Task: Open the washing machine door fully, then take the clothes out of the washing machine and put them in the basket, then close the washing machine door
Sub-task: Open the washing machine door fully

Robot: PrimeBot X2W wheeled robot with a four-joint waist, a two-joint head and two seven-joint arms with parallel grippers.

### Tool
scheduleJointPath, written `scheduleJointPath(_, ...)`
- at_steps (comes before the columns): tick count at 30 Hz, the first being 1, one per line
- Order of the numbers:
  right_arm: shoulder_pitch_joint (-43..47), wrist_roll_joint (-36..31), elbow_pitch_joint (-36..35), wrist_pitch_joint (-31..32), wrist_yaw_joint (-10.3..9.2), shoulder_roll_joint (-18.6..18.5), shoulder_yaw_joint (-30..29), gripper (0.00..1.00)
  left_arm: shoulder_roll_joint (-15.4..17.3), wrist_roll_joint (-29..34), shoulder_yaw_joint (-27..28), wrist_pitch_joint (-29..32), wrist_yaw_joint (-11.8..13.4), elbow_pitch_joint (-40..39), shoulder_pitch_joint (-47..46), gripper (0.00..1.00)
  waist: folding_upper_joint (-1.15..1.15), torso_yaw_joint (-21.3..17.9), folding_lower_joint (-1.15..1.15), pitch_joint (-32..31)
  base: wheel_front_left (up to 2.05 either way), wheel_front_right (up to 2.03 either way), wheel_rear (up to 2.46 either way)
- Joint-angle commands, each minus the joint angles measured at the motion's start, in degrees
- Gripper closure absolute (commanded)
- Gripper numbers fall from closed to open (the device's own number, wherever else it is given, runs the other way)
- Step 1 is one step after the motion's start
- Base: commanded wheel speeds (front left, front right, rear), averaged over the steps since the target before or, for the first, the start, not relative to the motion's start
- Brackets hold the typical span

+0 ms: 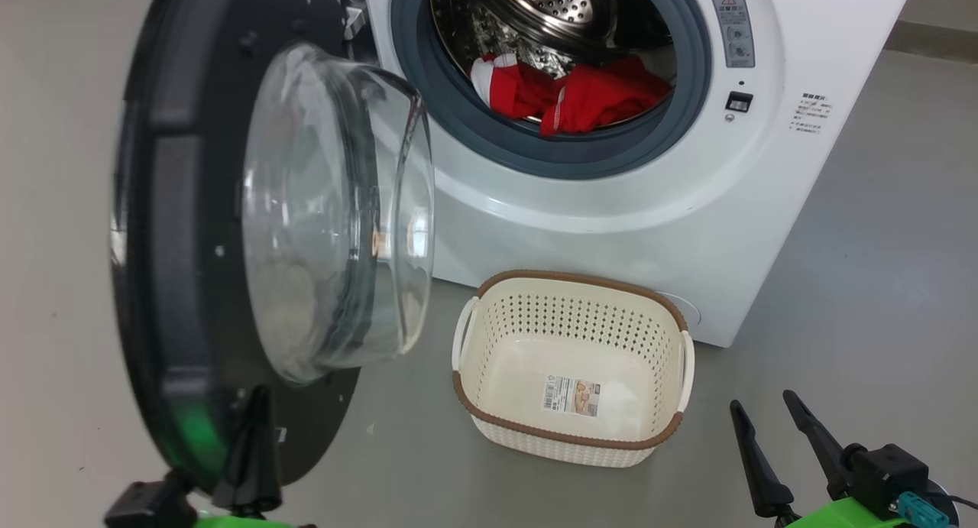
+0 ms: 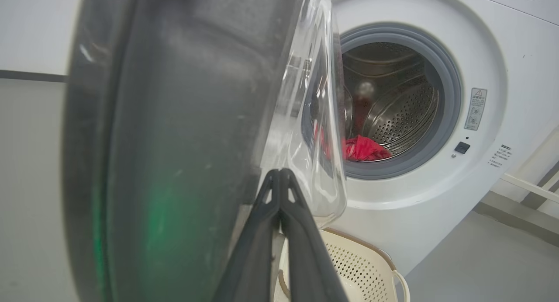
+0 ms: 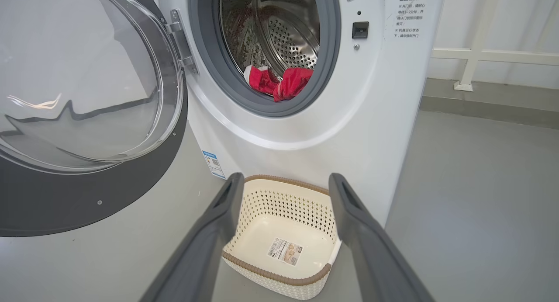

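Observation:
The washing machine door [image 1: 176,230] stands swung out to the left, its glass bowl [image 1: 336,207] bulging toward the washing machine [image 1: 611,207]. Red clothes [image 1: 588,92] with white trim lie at the front of the steel drum. The cream basket [image 1: 581,277] sits empty on the floor below the opening, a paper label on its bottom. My left gripper [image 1: 256,429] is shut, holding nothing, its tips [image 2: 279,175] at the door's lower black rim [image 2: 174,118]; I cannot tell if they touch it. My right gripper [image 3: 286,179] is open over the floor to the right of the basket.
Grey floor spreads to the right of the washer [image 1: 879,283]. A white rail [image 3: 480,55] and a low ledge run along the wall behind it. The door latch slot [image 1: 739,101] sits right of the opening, and the hinge [image 1: 353,12] on the left.

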Motion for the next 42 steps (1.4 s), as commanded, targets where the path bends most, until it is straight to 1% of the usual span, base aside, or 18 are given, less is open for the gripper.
scheduleJointPath(1,-1.2,-0.1,-1.4,-0.5,0.34,-0.7,1.3,0.0,0.7,0.8,4.5,-0.4,-0.3,-1.4,-1.6,1.0,0.0,0.1,0.0,0.3,0.0,0.0,0.0)
scheduleJointPath(6,-1.5,-0.1,-1.4,-0.5,0.34,-0.8,1.6,0.0,0.8,1.4,9.7,-0.4,-0.9,-0.6,-2.8,1.0,0.0,-0.1,0.0,1.0,0.0,0.0,0.0)
scheduleJointPath(10,-1.8,-0.1,-1.3,-0.5,0.34,-1.1,1.8,0.0,2.1,3.1,13.8,-0.4,-1.5,1.1,-4.4,1.0,0.0,-0.6,0.0,1.7,0.0,0.0,0.0)
scheduleJointPath(11,-1.8,-0.1,-1.3,-0.5,0.34,-1.1,1.8,0.0,2.1,3.1,13.8,-0.4,-1.5,1.1,-4.4,1.0,0.0,-0.6,0.0,1.7,0.0,0.0,0.0)
scheduleJointPath(13,-2.0,-0.1,-1.3,-0.5,0.34,-1.2,1.8,0.0,3.1,3.6,16.5,-0.4,-1.9,2.3,-5.8,1.0,0.0,-0.7,0.0,2.2,0.0,0.0,0.0)
scheduleJointPath(14,-2.0,-0.1,-1.3,-0.5,0.34,-1.2,1.8,0.0,3.1,3.6,16.5,-0.4,-1.9,2.3,-5.8,1.0,0.0,-0.7,0.0,2.2,0.0,0.0,0.0)
scheduleJointPath(15,-2.2,-0.1,-1.4,-0.5,0.34,-1.4,1.8,0.0,3.6,4.0,18.2,-0.4,-2.1,3.1,-6.8,1.0,0.0,-0.8,0.0,2.6,0.0,0.0,0.0)
scheduleJointPath(16,-2.2,-0.1,-1.4,-0.5,0.34,-1.4,1.8,0.0,3.6,4.0,18.2,-0.4,-2.1,3.1,-6.8,1.0,0.0,-0.8,0.0,2.6,0.0,0.0,0.0)
scheduleJointPath(24,-2.9,-0.1,-1.7,-0.5,0.34,-1.8,1.7,0.0,5.3,6.4,23.2,-0.4,-2.9,6.5,-10.3,1.0,0.0,-1.0,0.0,3.9,0.0,0.0,0.0)
scheduleJointPath(29,-3.4,-0.1,-1.7,-0.5,0.34,-2.1,1.8,0.0,6.8,7.4,26.2,-0.4,-3.7,9.8,-13.1,1.0,0.0,-1.1,0.0,4.7,0.0,0.0,0.0)
scheduleJointPath(42,-5.0,-0.2,-2.3,-0.5,0.34,-3.2,1.7,0.0,9.3,10.4,33.5,-0.4,-5.5,17.3,-20.1,1.0,0.0,-2.1,0.0,8.0,0.0,0.0,0.0)
